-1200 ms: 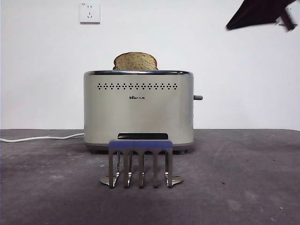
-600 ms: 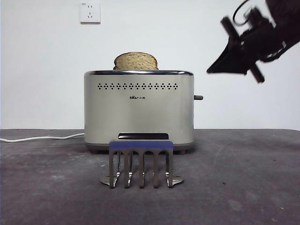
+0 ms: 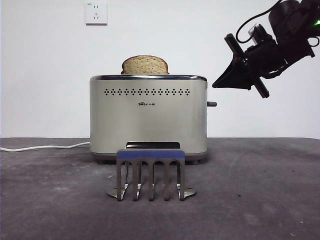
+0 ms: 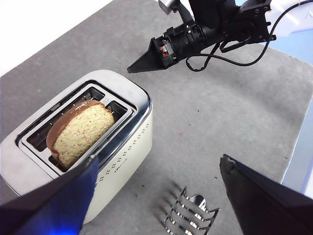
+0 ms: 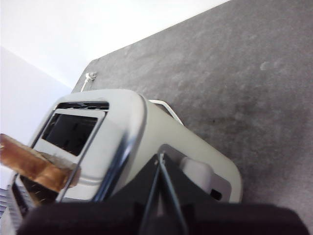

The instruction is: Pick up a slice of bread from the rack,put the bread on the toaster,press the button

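Note:
The slice of bread (image 3: 144, 65) stands in a slot of the cream toaster (image 3: 148, 120), its domed top above the chrome rim; the left wrist view shows it in the slot too (image 4: 80, 132). The rack (image 3: 150, 172) stands bare in front of the toaster. The button (image 3: 212, 104) sticks out of the toaster's right side wall. My right gripper (image 3: 216, 85) is shut, its pointed tip hanging a little above and to the right of the button, apart from it. My left gripper (image 4: 157, 166) is open and empty, high above the toaster and rack.
A white cord (image 3: 45, 147) runs left from the toaster across the dark grey table. A wall socket (image 3: 95, 13) is on the white wall behind. The table's edge (image 4: 298, 147) shows in the left wrist view beyond the rack (image 4: 188, 215).
My right gripper has come down from the top right corner and moved left towards the toaster's side with the button. Bread, toaster and rack have not moved.

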Action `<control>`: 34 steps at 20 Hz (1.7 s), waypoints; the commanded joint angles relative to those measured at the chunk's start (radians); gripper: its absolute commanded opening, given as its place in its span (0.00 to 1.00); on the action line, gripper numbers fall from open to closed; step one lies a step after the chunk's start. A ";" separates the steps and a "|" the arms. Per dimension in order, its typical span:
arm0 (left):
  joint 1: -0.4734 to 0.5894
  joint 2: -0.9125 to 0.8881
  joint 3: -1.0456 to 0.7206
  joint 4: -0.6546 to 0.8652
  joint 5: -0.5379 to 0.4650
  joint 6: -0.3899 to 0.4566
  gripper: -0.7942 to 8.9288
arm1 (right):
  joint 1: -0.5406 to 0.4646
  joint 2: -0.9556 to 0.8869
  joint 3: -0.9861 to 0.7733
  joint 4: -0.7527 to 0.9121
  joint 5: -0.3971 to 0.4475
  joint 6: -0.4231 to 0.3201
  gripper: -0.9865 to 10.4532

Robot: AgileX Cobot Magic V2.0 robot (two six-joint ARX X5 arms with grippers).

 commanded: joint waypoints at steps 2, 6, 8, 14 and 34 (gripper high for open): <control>-0.002 0.001 -0.008 0.002 0.004 -0.012 0.51 | 0.008 0.051 0.004 0.005 0.032 -0.004 0.08; -0.002 0.001 -0.008 0.000 0.004 -0.014 0.51 | 0.010 0.087 0.004 0.003 0.042 -0.013 0.08; -0.002 0.001 -0.008 0.000 0.003 -0.014 0.51 | 0.016 0.103 0.004 0.000 0.042 -0.013 0.08; -0.002 0.001 -0.008 0.001 0.003 -0.014 0.51 | 0.034 0.122 0.004 -0.071 0.050 -0.090 0.08; -0.002 0.001 -0.008 -0.018 0.003 -0.015 0.51 | 0.069 0.201 0.004 -0.213 0.199 -0.211 0.08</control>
